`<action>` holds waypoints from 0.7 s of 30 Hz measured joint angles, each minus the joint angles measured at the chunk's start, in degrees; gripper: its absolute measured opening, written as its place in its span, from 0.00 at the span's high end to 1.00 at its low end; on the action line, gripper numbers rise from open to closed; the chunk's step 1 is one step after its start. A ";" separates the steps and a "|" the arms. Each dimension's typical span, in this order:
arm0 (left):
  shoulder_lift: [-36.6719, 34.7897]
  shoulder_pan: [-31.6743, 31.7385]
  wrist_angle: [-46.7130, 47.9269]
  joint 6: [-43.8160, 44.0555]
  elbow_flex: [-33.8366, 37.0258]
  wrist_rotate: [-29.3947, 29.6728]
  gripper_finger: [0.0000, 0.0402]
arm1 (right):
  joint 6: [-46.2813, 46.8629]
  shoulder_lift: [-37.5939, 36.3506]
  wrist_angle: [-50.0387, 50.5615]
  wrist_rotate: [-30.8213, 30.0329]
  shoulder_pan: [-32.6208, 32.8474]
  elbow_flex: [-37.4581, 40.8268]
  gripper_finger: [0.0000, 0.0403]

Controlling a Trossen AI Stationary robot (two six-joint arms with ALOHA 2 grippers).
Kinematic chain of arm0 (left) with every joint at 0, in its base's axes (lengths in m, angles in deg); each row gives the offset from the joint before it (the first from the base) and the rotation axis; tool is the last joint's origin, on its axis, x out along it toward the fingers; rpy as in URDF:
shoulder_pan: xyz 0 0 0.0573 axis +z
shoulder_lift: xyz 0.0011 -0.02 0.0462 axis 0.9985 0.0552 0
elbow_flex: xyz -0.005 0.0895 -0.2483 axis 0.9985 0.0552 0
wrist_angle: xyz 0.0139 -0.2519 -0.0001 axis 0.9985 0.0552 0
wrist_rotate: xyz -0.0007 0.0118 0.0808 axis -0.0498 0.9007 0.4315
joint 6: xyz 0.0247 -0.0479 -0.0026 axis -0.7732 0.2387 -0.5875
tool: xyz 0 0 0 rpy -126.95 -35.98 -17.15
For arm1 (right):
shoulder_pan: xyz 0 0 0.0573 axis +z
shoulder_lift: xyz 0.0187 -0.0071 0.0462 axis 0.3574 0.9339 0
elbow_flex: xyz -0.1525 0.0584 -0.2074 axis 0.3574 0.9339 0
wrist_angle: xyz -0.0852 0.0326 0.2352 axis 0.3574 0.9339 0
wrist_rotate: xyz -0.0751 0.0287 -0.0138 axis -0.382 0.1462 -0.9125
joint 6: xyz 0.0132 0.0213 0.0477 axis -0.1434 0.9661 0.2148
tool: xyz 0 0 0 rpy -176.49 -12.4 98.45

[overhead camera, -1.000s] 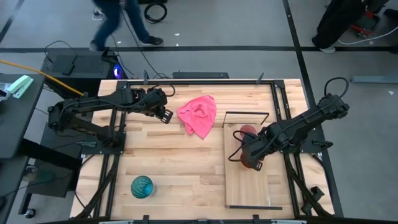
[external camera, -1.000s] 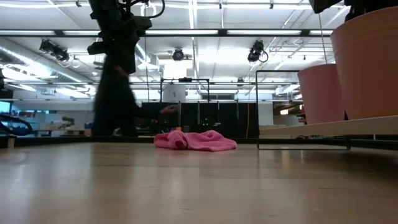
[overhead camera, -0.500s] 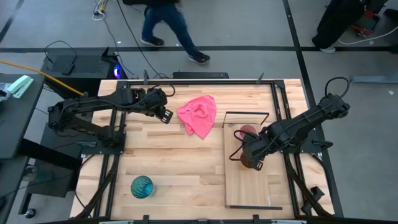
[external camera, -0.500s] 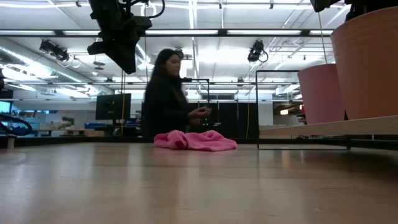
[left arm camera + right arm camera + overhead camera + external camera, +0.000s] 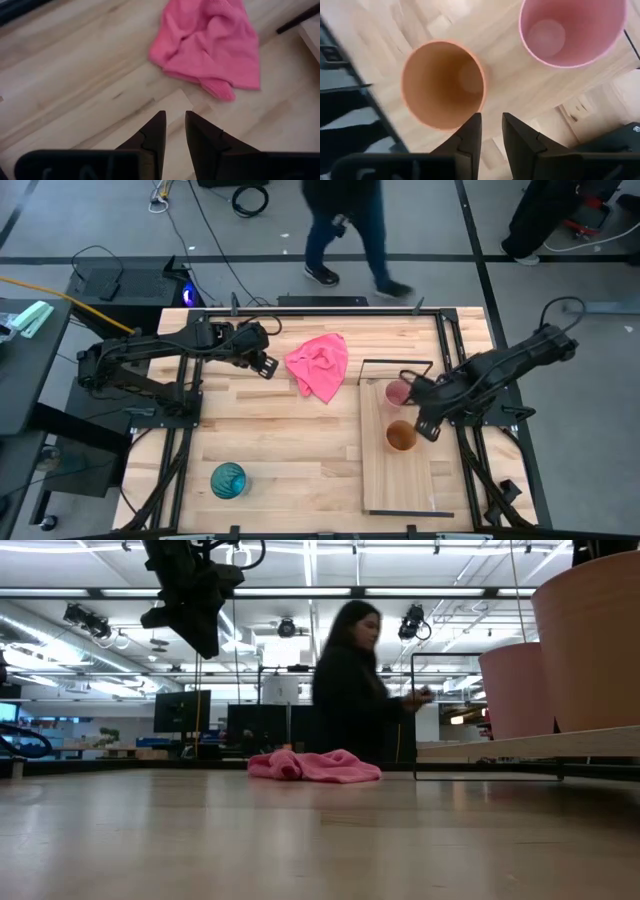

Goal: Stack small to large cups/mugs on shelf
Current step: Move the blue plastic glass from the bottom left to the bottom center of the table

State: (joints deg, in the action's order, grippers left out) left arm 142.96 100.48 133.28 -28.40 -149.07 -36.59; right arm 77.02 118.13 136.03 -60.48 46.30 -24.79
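Note:
The pale pink cup (image 5: pixel 398 392) and the orange-brown cup (image 5: pixel 401 436) stand upright, mouths up, on their bases on the light wooden shelf board (image 5: pixel 400 480), side by side. Both show in the right wrist view, pink (image 5: pixel 572 30) and orange-brown (image 5: pixel 442 82), and in the low view (image 5: pixel 517 690) (image 5: pixel 595 640). The teal cup (image 5: pixel 228 480) stands on the tabletop near the front left. My right gripper (image 5: pixel 427 426) (image 5: pixel 491 120) is open and empty, just to the right of the orange-brown cup. My left gripper (image 5: pixel 268 366) (image 5: pixel 175 117) is part open and hovers left of the pink cloth (image 5: pixel 320 367).
The shelf's black wire frame (image 5: pixel 395 364) rises at the board's far end, just behind the pink cup. The pink cloth lies crumpled on the slatted tabletop (image 5: pixel 280 430) between the arms. A person (image 5: pixel 345 230) walks past behind the far edge.
My right gripper has drawn back from over the orange-brown cup toward the table's right edge; the cup stays upright on the board beside the pink cup. A person has walked from left to right behind the table.

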 joint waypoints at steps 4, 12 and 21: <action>0.00 -0.02 0.01 -1.11 0.00 -3.92 0.80 | 4.05 -5.39 0.02 -4.17 -0.08 0.00 0.79; 0.00 -4.64 0.04 -0.33 0.00 -12.70 0.82 | 9.32 -12.21 0.03 -17.22 -0.10 -0.02 0.79; -0.04 -17.76 2.80 18.56 0.00 -23.75 0.81 | -0.11 -12.81 0.02 -15.86 -0.06 -0.02 0.79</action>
State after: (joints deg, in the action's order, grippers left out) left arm 142.93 82.72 136.08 -9.84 -149.07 -60.35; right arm 76.91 105.32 136.06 -76.34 46.24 -24.81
